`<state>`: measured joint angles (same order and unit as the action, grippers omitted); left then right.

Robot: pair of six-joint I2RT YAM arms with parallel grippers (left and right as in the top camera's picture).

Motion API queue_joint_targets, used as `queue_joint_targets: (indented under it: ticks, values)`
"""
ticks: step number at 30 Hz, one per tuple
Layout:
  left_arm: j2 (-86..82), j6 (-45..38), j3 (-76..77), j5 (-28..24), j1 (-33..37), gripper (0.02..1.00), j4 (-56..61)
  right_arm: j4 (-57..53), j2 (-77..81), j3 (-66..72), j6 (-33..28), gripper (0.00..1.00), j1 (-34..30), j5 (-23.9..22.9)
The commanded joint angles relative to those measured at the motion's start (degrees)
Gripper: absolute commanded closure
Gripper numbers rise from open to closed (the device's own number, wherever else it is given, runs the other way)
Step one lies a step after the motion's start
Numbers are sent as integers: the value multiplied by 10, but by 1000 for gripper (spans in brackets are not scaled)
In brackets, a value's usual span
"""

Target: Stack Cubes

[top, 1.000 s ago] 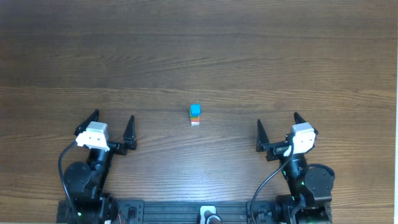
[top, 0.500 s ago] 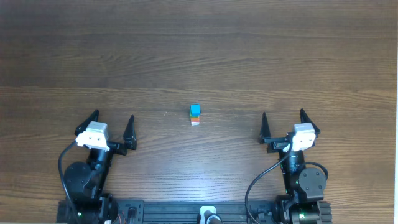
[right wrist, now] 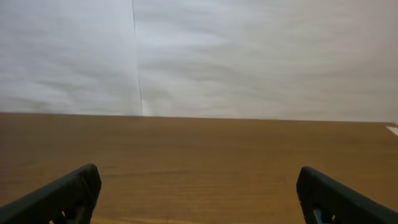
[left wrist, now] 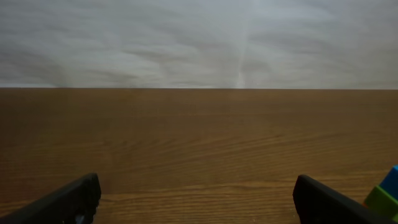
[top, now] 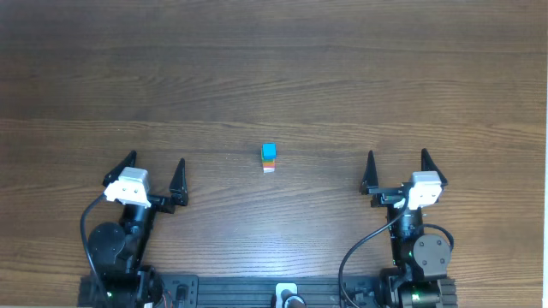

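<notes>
Cube stack (top: 269, 159) stands between grippers, ahead and inward of each, well apart. Left gripper (top: 156, 159) wide, empty. Right gripper (top: 396, 154) wide, empty. We judge stacking done; we advise no sweep inward, so tower is not bumped.

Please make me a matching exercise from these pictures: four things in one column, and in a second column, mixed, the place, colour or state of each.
Things: 1 blue cube; 2 left end effector; 3 right end effector; 4 table.
Descriptions: A brown wood; B open, right of the cube stack; C top of the stack; D open, left of the stack.
Pairs: 1-C; 2-D; 3-B; 4-A.
</notes>
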<state>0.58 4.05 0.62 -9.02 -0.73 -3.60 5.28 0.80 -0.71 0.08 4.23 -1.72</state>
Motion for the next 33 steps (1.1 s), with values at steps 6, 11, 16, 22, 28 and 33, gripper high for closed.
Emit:
queue_joint_targets:
  ticks: [6, 11, 16, 22, 28, 33]
  values:
    - [-3, -8, -3, 1, 3, 18, 0, -93, -3, 4, 7, 7, 3, -5]
    - [-3, -9, -3, 0, 3, 18, 0, -94, -1, 4, 7, 9, 3, -5]
    - [-3, -8, -3, 1, 3, 18, 0, -94, -1, 4, 7, 7, 3, -5]
    - [-3, -8, -3, 0, 3, 18, 0, -94, -1, 4, 7, 9, 3, -5]
    - [-3, -8, -3, 0, 3, 18, 0, -94, -1, 4, 7, 9, 3, -5]
    - [-3, -8, -3, 1, 3, 18, 0, -94, -1, 4, 7, 7, 3, -5]
